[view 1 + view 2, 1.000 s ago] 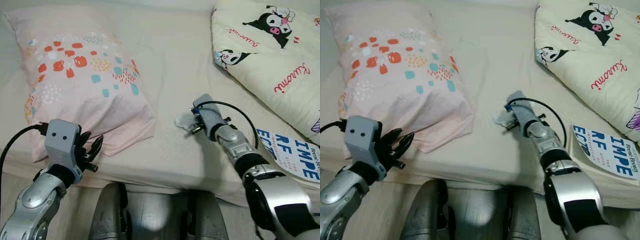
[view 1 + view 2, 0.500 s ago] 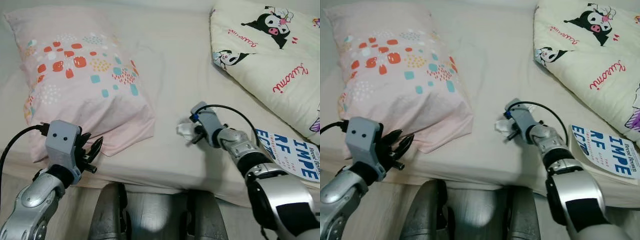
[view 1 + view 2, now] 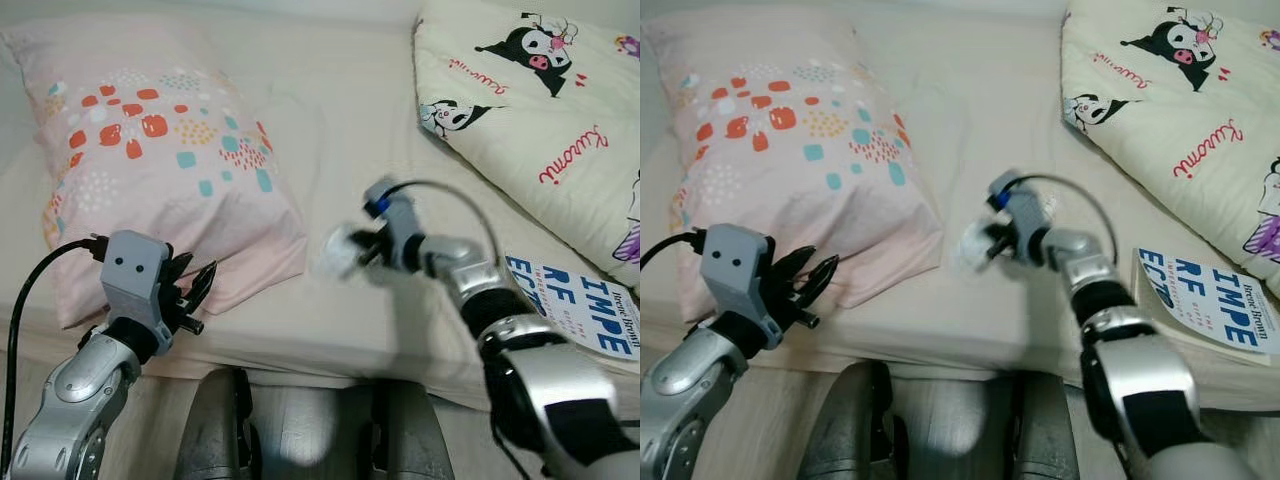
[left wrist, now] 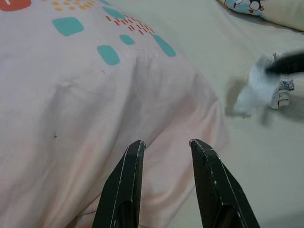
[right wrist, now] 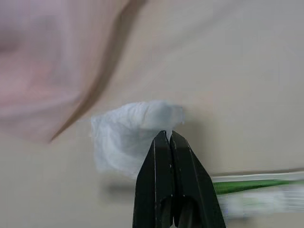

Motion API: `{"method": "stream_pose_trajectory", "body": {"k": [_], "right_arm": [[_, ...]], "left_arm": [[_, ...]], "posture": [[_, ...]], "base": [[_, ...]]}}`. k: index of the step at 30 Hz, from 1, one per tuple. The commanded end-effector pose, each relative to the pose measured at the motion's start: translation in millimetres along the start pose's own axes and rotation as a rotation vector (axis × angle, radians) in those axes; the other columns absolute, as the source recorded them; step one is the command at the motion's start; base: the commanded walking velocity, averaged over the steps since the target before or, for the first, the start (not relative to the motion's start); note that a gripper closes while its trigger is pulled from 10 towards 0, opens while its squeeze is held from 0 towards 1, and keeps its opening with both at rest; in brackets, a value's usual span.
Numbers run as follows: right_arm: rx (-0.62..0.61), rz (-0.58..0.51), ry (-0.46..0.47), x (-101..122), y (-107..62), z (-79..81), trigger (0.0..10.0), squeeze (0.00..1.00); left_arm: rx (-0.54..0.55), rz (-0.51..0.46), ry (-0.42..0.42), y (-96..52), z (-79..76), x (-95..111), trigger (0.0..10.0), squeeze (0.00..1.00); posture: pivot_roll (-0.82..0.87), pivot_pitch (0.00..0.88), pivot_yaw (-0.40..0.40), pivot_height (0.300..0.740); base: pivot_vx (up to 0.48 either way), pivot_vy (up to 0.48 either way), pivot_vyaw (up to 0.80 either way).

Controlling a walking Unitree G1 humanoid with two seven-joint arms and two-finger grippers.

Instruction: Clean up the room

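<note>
Crumpled tissue pinched off the bed by the right gripper.

The white crumpled tissue [image 3: 338,250] hangs blurred in the right gripper [image 3: 362,247], just above the cream bedsheet [image 3: 340,110] between the pink patterned pillow [image 3: 150,170] and the cartoon-print quilt [image 3: 540,110]; in the right wrist view the two black fingers [image 5: 173,185] are pressed together on its edge. This looks like the carry-away step of tidying: the next move calls for keeping the pinch firm and taking the tissue to a bin. The right arm reaches forward over the mattress, wrist turned toward the pillow. The left gripper [image 4: 166,147] hovers at the pillow's near corner, fingers spread, holding nothing. A book [image 3: 585,305] lies on the bed edge by the right arm.
</note>
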State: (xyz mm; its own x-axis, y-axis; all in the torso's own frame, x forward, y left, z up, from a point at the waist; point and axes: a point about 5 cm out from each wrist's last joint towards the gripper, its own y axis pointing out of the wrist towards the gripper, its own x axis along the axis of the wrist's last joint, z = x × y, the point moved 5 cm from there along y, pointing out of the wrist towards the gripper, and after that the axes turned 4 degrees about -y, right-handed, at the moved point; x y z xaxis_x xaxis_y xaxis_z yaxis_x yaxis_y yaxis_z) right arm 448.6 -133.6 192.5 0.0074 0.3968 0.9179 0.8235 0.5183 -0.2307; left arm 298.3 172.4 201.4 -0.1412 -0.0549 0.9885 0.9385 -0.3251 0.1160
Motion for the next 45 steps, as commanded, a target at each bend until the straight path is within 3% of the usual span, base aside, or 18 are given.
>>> {"method": "stream_pose_trajectory", "body": {"k": [1, 3, 5, 6, 9, 13, 19, 29, 30, 31, 32, 33, 34, 35, 41, 42, 43, 45], "right_arm": [[-0.038, -0.013, 0.024, -3, -2.6, -5.8, 0.0, 0.00], [-0.145, -0.049, 0.038, 2, -9.8, -25.0, 0.0, 0.00], [-0.180, -0.054, 0.047, 1, -12.6, -30.8, 0.0, 0.00], [-0.247, -0.008, 0.022, -12, -18.9, -39.7, 0.0, 0.00], [-0.304, 0.032, 0.028, -26, -24.3, -45.4, 0.0, 0.00], [-0.334, 0.087, 0.090, -48, -27.6, -42.6, 0.0, 0.00], [-0.236, 0.208, 0.112, -81, -21.9, -13.0, 0.0, 0.00], [-0.298, 0.182, 0.119, -85, -22.4, -13.6, 0.0, 0.00], [-0.307, 0.189, 0.119, -86, -22.8, -13.7, 3.8, 0.00], [-0.312, 0.191, 0.129, -87, -22.7, -13.1, 10.0, 0.00], [-0.312, 0.191, 0.129, -87, -22.7, -13.1, 10.0, 0.00], [-0.312, 0.193, 0.138, -88, -21.8, -11.3, 10.0, 0.15], [-0.310, 0.192, 0.142, -88, -21.3, -10.6, 10.0, 0.95], [-0.305, 0.190, 0.144, -88, -20.8, -9.9, 10.0, 1.00], [-0.293, 0.179, 0.139, -83, -19.0, -9.8, 10.0, 1.00], [-0.285, 0.172, 0.137, -80, -18.1, -9.7, 10.0, 0.82], [-0.270, 0.165, 0.131, -77, -16.6, -9.0, 10.0, 0.00], [-0.257, 0.158, 0.129, -75, -15.3, -7.9, 10.0, 0.00]], "left_arm": [[0.007, 0.025, 0.001, -2.1, 1.8, -8, 10.0, 0.00], [0.016, 0.019, 0.004, -1.2, 4.6, -7, 10.0, 0.00], [0.018, 0.018, 0.005, -1.0, 5.3, -8, 10.0, 0.00], [0.015, 0.017, 0.006, -0.1, 4.8, -8, 10.0, 0.00], [0.011, 0.017, 0.005, 0.3, 3.2, -8, 10.0, 0.00], [0.002, 0.020, 0.005, 0.3, 0.8, -9, 10.0, 0.00], [-0.003, 0.025, 0.014, -1.4, 2.7, -9, 10.0, 0.00], [-0.002, 0.018, 0.024, -0.9, 3.1, -9, 10.0, 0.00], [-0.003, 0.019, 0.025, -0.9, 3.1, -9, 10.0, 0.00], [-0.005, 0.018, 0.025, -1.3, 2.7, -9, 10.0, 0.00], [-0.005, 0.018, 0.025, -1.3, 2.7, -9, 10.0, 0.00], [-0.008, 0.017, 0.025, -2.1, 2.3, -8, 10.0, 0.00], [-0.009, 0.017, 0.024, -2.5, 2.0, -8, 10.0, 0.00], [-0.010, 0.017, 0.023, -2.7, 1.6, -8, 10.0, 0.00], [-0.018, 0.013, 0.019, -2.5, -0.2, -7, 10.0, 0.00], [-0.021, 0.011, 0.017, -2.1, -0.7, -6, 10.0, 0.00], [-0.028, 0.009, 0.016, -1.6, -1.5, -6, 10.0, 0.00], [-0.035, 0.009, 0.017, -1.3, -2.3, -5, 10.0, 0.00]], "posture": [[0.18, 0.274, -0.031, 0.592], [0.18, 0.275, -0.029, 0.592], [0.18, 0.276, -0.030, 0.592], [0.18, 0.282, -0.032, 0.592], [0.18, 0.287, -0.034, 0.592], [0.19, 0.289, -0.031, 0.592], [0.20, 0.299, -0.025, 0.592], [0.20, 0.296, -0.020, 0.592], [0.20, 0.296, -0.020, 0.592], [0.21, 0.294, -0.021, 0.592], [0.21, 0.294, -0.021, 0.592], [0.21, 0.292, -0.021, 0.592], [0.21, 0.291, -0.022, 0.592], [0.21, 0.291, -0.022, 0.592], [0.21, 0.285, -0.021, 0.592], [0.21, 0.285, -0.021, 0.592], [0.21, 0.285, -0.019, 0.592], [0.21, 0.286, -0.018, 0.592]], "base": [[0.000, 0.000, 0.00], [0.000, 0.000, 0.00], [0.000, 0.000, 0.00], [0.000, 0.000, 0.00], [0.000, 0.000, 0.00], [0.000, 0.000, 0.00], [0.000, 0.000, 0.00], [0.000, 0.000, 0.00], [0.000, 0.000, 0.00], [0.000, 0.000, 0.00], [0.000, 0.000, 0.00], [0.000, 0.000, 0.00], [0.000, 0.000, 0.00], [0.000, 0.000, 0.00], [0.000, 0.000, 0.00], [0.000, 0.000, 0.00], [0.000, 0.000, 0.00], [0.000, 0.000, 0.00]]}}
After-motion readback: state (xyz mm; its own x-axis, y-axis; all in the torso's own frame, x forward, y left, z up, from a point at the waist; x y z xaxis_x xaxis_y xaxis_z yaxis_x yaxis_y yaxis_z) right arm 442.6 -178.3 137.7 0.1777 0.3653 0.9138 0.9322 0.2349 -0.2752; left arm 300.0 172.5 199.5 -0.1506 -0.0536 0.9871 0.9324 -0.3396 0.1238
